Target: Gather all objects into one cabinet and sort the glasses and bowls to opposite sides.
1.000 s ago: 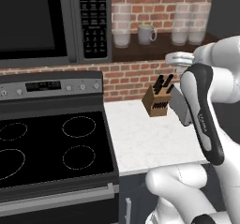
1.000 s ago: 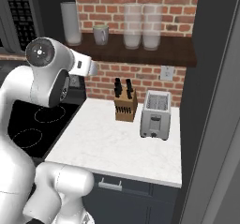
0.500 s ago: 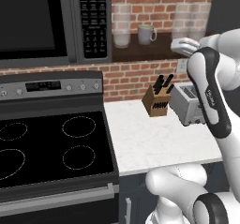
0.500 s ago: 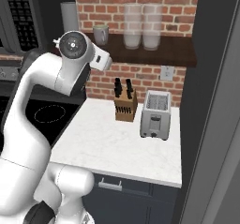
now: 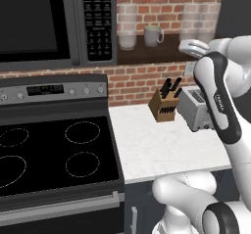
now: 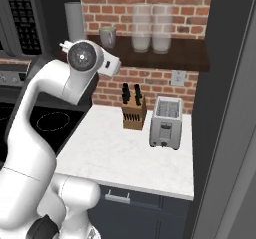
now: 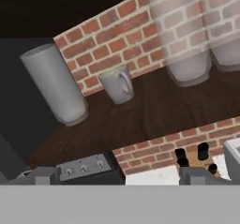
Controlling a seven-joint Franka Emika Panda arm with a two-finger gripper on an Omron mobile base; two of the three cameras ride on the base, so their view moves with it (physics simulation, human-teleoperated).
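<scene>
- The claw [image 7: 119, 174] has risen to the wooden shelf [image 7: 140, 120], fingers apart, empty.
- A mug [image 7: 117, 83] stands ahead of it, a tall glass [image 7: 54, 85] beside.

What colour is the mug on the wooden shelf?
Pale grey mug, clearest in the hand view.

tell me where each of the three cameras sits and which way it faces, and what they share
Left base view: behind the arm's left, facing the black glass cooktop and white marble counter; white arm at right.
Right base view: behind its right, facing the silver toaster; arm at left.
Hand view: on the hand, tilted, facing the dark wooden shelf and pale handled mug; open gripper at bottom.
Shared: the mug, the wooden knife block.
</scene>
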